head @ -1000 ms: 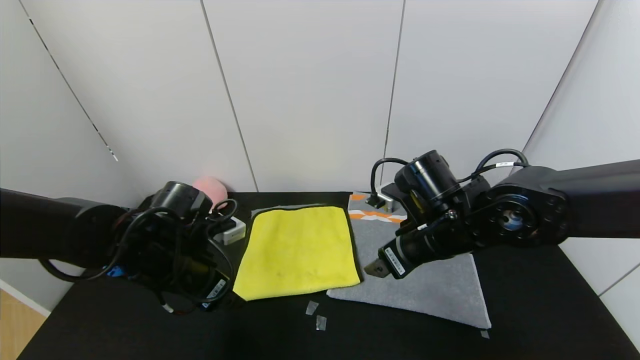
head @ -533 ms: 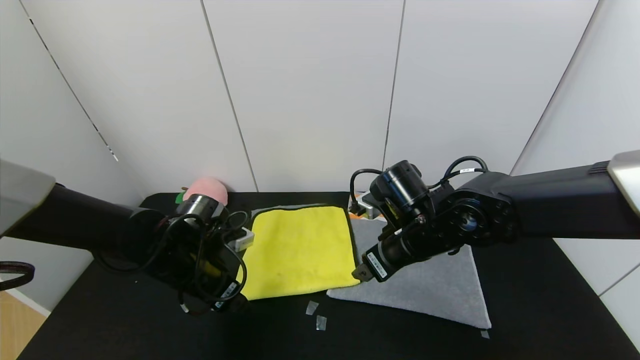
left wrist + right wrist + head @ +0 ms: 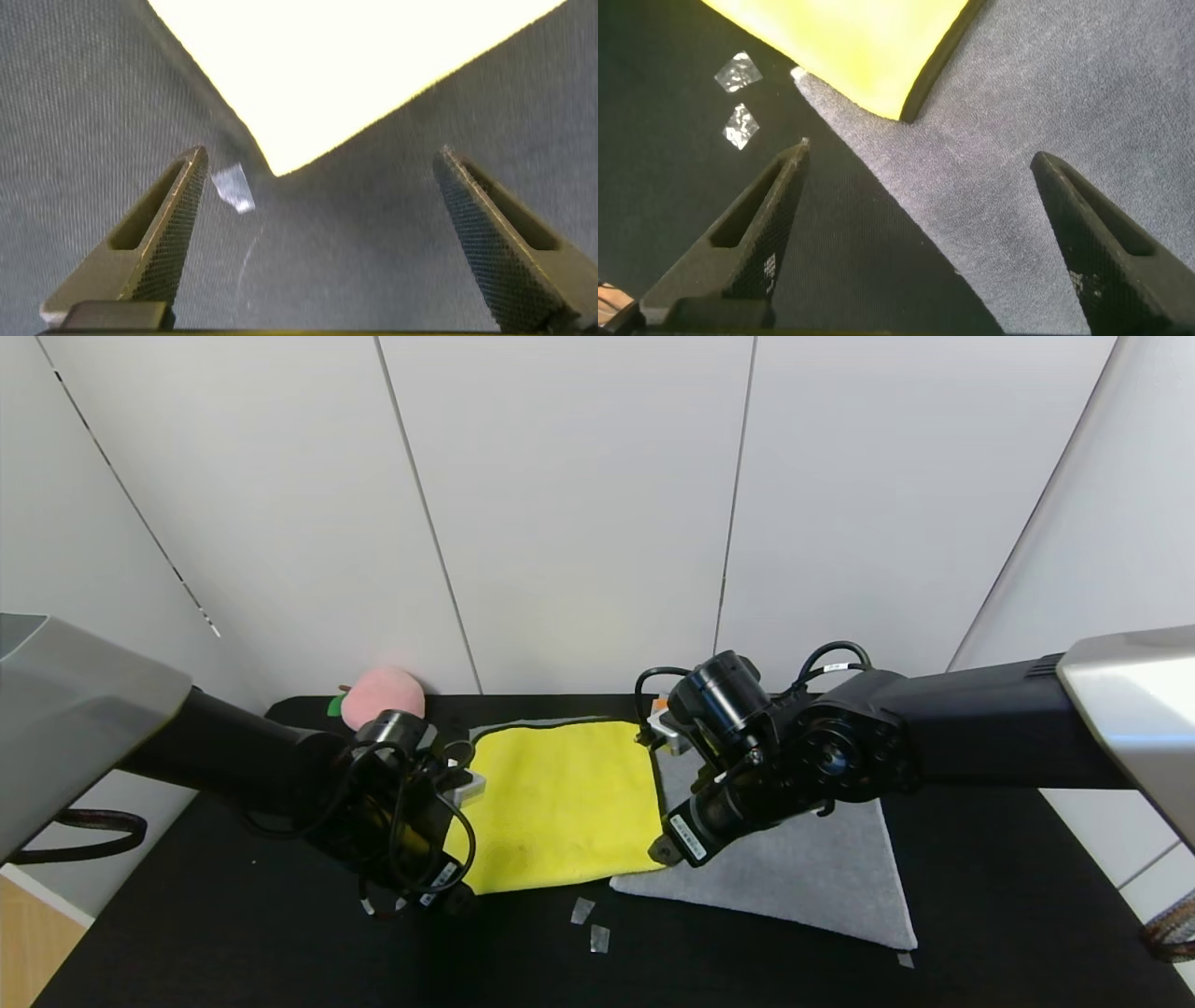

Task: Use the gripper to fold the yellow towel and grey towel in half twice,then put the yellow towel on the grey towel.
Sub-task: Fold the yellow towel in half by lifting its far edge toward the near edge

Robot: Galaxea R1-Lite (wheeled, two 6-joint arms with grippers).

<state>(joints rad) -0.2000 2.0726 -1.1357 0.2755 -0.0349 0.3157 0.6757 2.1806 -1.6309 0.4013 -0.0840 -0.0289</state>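
Note:
The yellow towel [image 3: 560, 798] lies flat on the black table, its right edge overlapping the grey towel [image 3: 803, 873]. My left gripper [image 3: 451, 899] hovers open just off the yellow towel's near left corner; in the left wrist view that corner [image 3: 280, 163] shows beyond the open gripper [image 3: 320, 157]. My right gripper [image 3: 661, 849] is open at the near right corner. In the right wrist view this gripper [image 3: 920, 154] is over the grey towel's edge [image 3: 1046, 121], with the yellow towel's corner [image 3: 901, 93] just beyond. The right arm hides most of the grey towel's far end.
A pink plush peach [image 3: 383, 693] sits at the table's back left. Small clear tape scraps [image 3: 590, 924] lie in front of the yellow towel, and another scrap [image 3: 904, 959] lies by the grey towel's near right corner. White walls enclose the table [image 3: 233, 952].
Both arms have reached inward. The left gripper moved right to the yellow towel's near left corner, and the right gripper moved left to its near right corner. The towels have not moved.

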